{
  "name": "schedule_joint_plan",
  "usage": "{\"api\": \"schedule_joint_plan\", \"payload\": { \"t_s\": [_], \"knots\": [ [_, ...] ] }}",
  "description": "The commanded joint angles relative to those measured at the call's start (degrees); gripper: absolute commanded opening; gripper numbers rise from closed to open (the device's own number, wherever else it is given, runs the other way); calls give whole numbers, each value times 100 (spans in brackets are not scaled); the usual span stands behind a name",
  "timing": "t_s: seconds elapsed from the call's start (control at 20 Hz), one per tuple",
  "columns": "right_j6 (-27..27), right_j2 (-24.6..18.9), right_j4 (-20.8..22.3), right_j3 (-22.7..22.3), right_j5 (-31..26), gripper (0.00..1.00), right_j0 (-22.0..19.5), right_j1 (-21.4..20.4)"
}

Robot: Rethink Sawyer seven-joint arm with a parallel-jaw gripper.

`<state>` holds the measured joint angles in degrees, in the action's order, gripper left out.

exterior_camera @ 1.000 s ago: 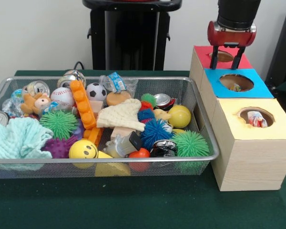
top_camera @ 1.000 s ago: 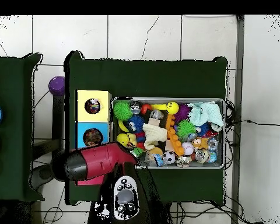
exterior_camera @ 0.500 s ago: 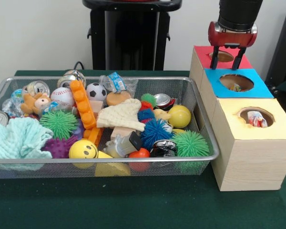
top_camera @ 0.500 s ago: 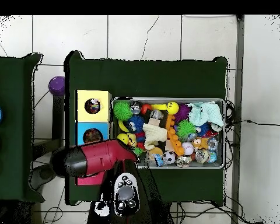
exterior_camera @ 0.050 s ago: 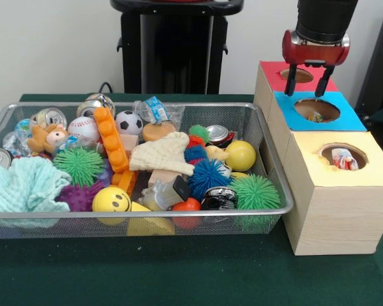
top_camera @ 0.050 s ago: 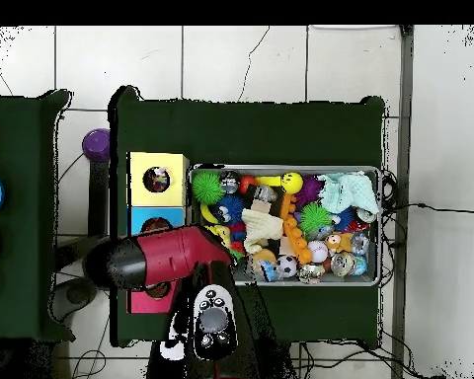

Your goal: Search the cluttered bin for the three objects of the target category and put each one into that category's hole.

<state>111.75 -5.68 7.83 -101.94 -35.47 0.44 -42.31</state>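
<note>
The bin was silver wire mesh, rectangular, on a green-covered counter. It was heaped with soft and hard things: spiky rubber balls in green, blue and purple, a knitted cream cap, a mint knitted cloth, a studded orange block, a smooth yellow smiley ball, a baseball, a small soccer ball, a plush bear and dented metal cans.

Beside the bin stood pale wooden boxes, each with a round hole in a flat coloured top: red, blue and yellow.

The hand hung over the back of the blue box, its two dark fingers apart and pointing down, with nothing between them. Against the picture one second before, it stood a little further right in the front view; in the overhead view the red arm had swung further over the boxes, and the bin's contents lay unchanged.

Something small showed inside the blue hole and something red and white inside the yellow one; neither could be made out. The arm covered part of the red box from above.
</note>
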Motion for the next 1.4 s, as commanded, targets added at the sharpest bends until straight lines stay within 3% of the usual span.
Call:
{"api": "schedule_joint_plan", "payload": {
  "t_s": [0.05,0.25,0.4,0.85,1.4],
  "knots": [
    [632,-89,-289,546,-965,100,-95,-4],
    [741,-38,-356,705,-1387,100,44,-168],
    [730,-55,-366,674,-1353,100,37,-167],
    [872,22,-260,477,-511,100,108,141],
    [997,131,-270,448,-278,100,237,190]
  ]
}}
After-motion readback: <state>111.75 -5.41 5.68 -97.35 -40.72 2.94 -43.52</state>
